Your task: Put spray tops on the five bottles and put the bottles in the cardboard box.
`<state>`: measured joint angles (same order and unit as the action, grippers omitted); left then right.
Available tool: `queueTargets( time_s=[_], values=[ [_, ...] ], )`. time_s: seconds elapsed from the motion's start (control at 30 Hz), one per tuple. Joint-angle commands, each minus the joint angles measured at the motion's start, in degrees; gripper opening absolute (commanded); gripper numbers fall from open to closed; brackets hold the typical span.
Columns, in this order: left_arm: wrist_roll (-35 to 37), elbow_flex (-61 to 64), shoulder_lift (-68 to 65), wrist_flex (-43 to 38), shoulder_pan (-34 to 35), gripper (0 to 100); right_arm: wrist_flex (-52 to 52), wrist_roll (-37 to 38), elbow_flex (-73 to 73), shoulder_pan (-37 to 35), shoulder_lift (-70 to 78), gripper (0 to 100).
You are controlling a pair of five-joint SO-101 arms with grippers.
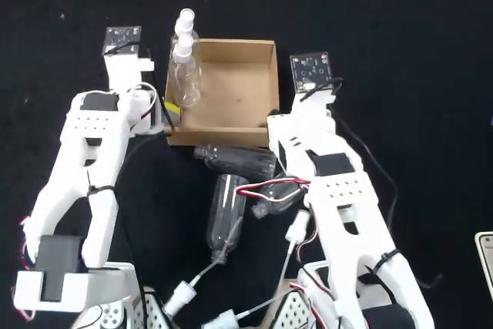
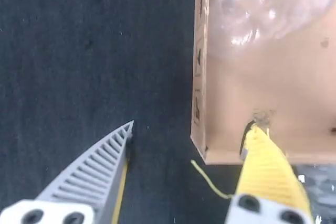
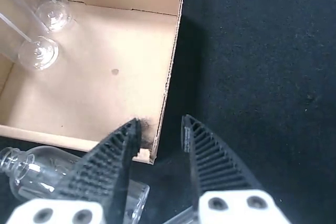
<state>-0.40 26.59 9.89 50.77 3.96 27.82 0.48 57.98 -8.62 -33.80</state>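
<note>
The cardboard box (image 1: 239,98) sits at the table's middle back. Two clear bottles with white spray tops (image 1: 186,75) (image 1: 185,25) stand at its left wall; their bases (image 3: 38,53) also show in the right wrist view. My left gripper (image 1: 168,113) (image 2: 190,126) is open astride the box's left wall (image 2: 199,77), its yellow finger (image 2: 265,156) inside. My right gripper (image 1: 275,117) (image 3: 160,120) is open, narrowly, astride the box's right front corner (image 3: 153,153). Topless bottles (image 1: 235,161) (image 1: 226,213) lie in front of the box. One of them (image 3: 31,169) is under my right gripper.
Loose spray tops with long tubes lie near the front edge (image 1: 185,292) (image 1: 296,229) (image 1: 223,317), between the two arm bases. Red and white cables (image 1: 269,188) cross the lying bottles. Black cloth (image 1: 416,75) covers the table right of the box.
</note>
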Motion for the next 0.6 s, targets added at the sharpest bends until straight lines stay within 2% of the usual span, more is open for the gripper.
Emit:
queueTargets(
  time_s=[0.0,0.33,0.57],
  values=[
    [0.5,-3.4,-2.4,-4.2,-0.1,30,-1.8,0.5,-0.8,-0.9,0.0,10.3],
    [3.2,-4.4,-8.1,-6.7,0.8,29,-1.8,0.5,-0.8,-0.9,0.0,10.3],
    [4.8,-3.3,-8.4,-6.5,-1.5,13,-1.8,0.5,-0.8,-0.9,0.0,10.3]
  ],
)
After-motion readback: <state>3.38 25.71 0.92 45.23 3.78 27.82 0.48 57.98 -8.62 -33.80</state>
